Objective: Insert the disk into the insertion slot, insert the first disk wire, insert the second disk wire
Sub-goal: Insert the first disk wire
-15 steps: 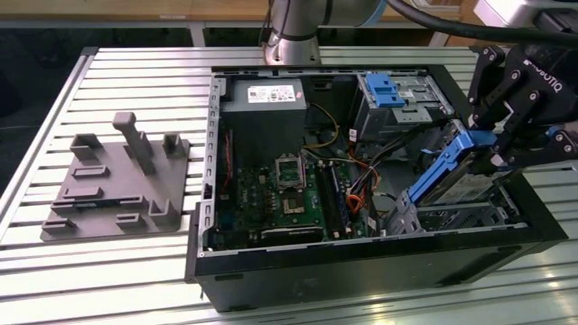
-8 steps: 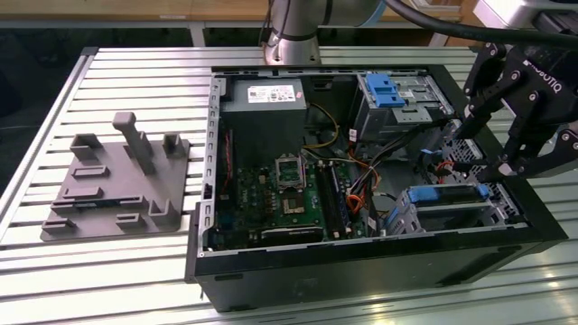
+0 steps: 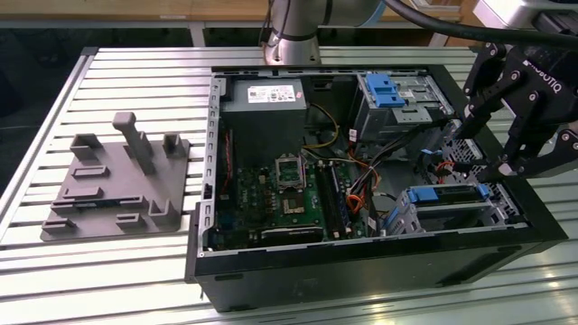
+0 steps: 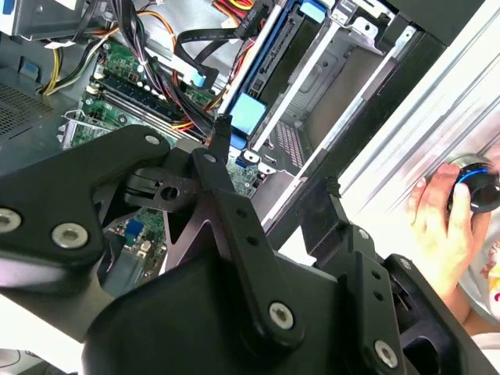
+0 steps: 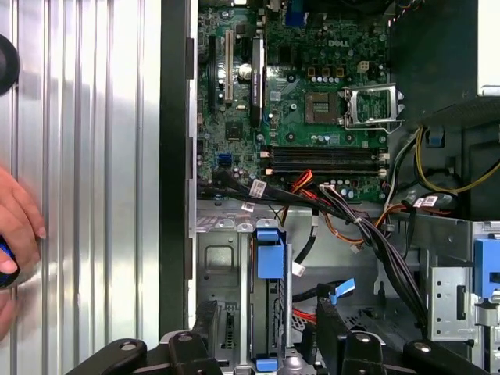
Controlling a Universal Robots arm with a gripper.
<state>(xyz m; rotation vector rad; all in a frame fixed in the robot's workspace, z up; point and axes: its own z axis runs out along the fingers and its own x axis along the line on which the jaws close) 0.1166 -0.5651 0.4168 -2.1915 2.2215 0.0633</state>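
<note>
The pincer (image 5: 268, 326) is released and holds nothing, its fingers (image 5: 207, 324) spread to either side of the disk (image 5: 268, 262). The disk sits in the insertion slot (image 5: 221, 258), in a corner of the open computer case (image 3: 361, 271) just inside the case's wall. A person's hand (image 5: 17, 226) is outside that wall, over the bench (image 5: 94, 156).

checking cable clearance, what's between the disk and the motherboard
A bundle of black and orange cables crosses between disk and motherboard, in the first wrist view.
</note>
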